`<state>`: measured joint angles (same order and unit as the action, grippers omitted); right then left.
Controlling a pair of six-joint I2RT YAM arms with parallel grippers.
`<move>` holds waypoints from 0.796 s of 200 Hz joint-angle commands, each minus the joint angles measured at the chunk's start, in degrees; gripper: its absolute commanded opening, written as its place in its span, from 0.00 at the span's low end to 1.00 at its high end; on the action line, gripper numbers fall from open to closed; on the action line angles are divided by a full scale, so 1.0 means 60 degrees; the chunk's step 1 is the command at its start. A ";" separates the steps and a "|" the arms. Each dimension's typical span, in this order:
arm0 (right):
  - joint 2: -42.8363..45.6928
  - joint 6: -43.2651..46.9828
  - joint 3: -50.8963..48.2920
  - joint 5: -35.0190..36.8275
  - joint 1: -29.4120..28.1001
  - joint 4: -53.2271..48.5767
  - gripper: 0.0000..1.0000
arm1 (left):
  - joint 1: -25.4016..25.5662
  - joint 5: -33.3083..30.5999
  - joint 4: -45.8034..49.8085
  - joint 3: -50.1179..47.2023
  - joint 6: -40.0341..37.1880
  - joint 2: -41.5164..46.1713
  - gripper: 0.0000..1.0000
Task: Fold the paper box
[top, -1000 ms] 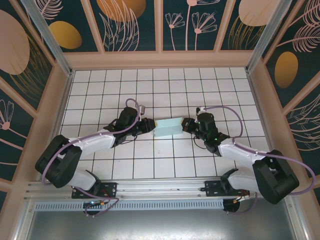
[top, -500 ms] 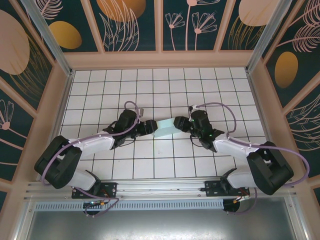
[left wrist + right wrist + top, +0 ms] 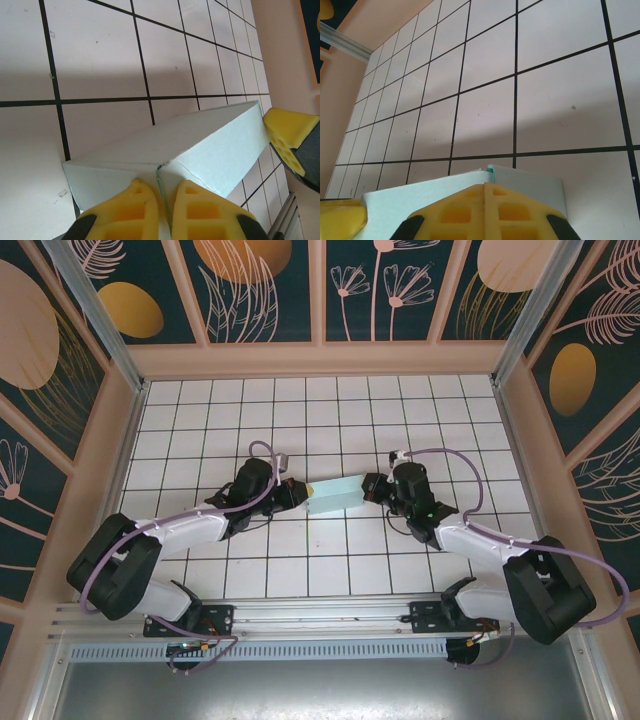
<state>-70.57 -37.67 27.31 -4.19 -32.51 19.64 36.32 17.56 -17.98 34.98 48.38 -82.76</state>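
Observation:
The pale mint paper box (image 3: 337, 495) lies closed on the tiled floor at mid-table, between my two grippers. My left gripper (image 3: 300, 494) is at its left end. In the left wrist view its yellow fingertips (image 3: 137, 192) are shut on a thin card edge at the box's (image 3: 210, 145) near end, gripper midpoint (image 3: 161, 186). My right gripper (image 3: 370, 488) is at the right end. In the right wrist view it (image 3: 485, 186) is shut, fingertips together against the box (image 3: 420, 200), with a small teal flap edge just beyond them.
White tiled floor (image 3: 330, 420) with black lines surrounds the box. Peach walls (image 3: 320, 358) border the workspace on the far side, left and right. The arm bases and a metal rail (image 3: 320, 615) run along the near edge.
Half a second ago the right gripper had pushed left and the box looked shorter and tilted. It has drawn back right and the box lies longer and flatter. The left gripper barely moved.

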 commanded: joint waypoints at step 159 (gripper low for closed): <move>0.0921 0.0870 0.0484 -0.0240 0.0434 -0.0427 0.60 | 0.0085 -0.1596 0.3768 0.2383 -0.2912 -0.0409 0.98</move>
<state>-68.01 -34.24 29.12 -5.21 -31.77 18.11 36.45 12.45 -2.74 43.92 38.65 -85.08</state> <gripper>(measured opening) 0.576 0.977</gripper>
